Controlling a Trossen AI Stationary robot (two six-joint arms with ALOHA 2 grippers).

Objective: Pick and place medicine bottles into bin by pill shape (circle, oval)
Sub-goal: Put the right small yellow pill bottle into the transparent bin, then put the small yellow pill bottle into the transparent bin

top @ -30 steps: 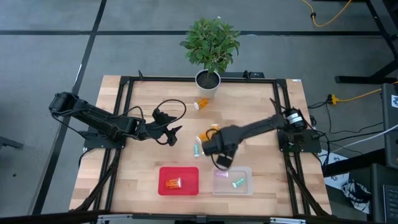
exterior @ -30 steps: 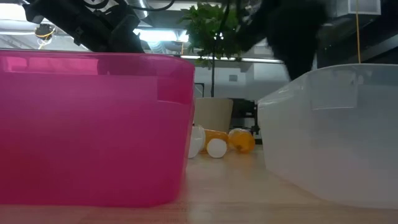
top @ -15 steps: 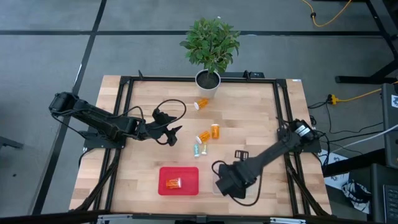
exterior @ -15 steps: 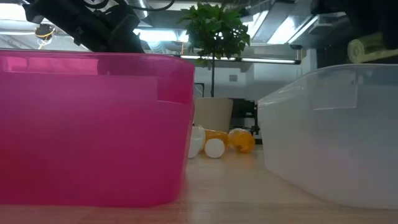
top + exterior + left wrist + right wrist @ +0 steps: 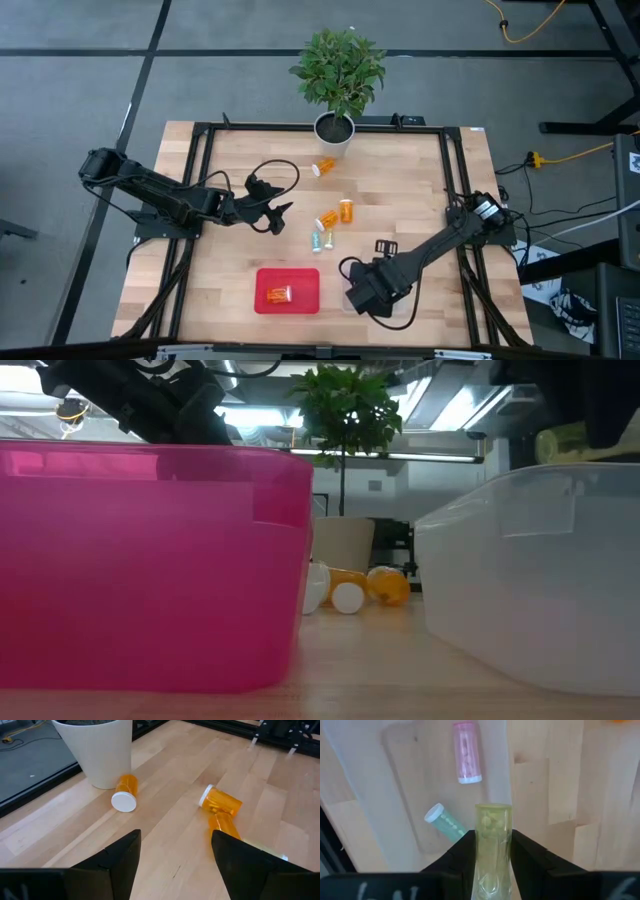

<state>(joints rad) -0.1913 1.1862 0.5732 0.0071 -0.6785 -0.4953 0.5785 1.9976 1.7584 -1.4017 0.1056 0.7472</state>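
Medicine bottles were split between the table and two bins at this moment. One pale yellow bottle (image 5: pixel 493 845) sat clamped between the nearly shut fingers of the right gripper (image 5: pixel 492 851), which hung over the clear bin (image 5: pixel 520 575) at the near edge of the table, right of the pink bin (image 5: pixel 288 290). In the right wrist view the bottle's long axis ran straight out from the gripper, along the fingers, with round pills showing through its wall; which end carried the cap could not be told. Directly below it, on the clear bin's floor, lay a pink bottle (image 5: pixel 467 753) and a teal bottle (image 5: pixel 444 821), both on their sides, the teal one angled with its white cap away from the yellow bottle. The held bottle was therefore already above its target, so the coming move seemed to call only for a release straight down.

The left gripper (image 5: pixel 172 851) waited over the left middle of the table with its fingers spread wide and nothing between them. Ahead of it lay orange bottles (image 5: pixel 220 802) on their sides near the table's centre, and another orange bottle (image 5: pixel 125 793) just beside the white plant pot (image 5: pixel 97 747), white cap toward the gripper. The left arm was the nearer one to these. An orange bottle (image 5: pixel 279 294) already lay in the pink bin.
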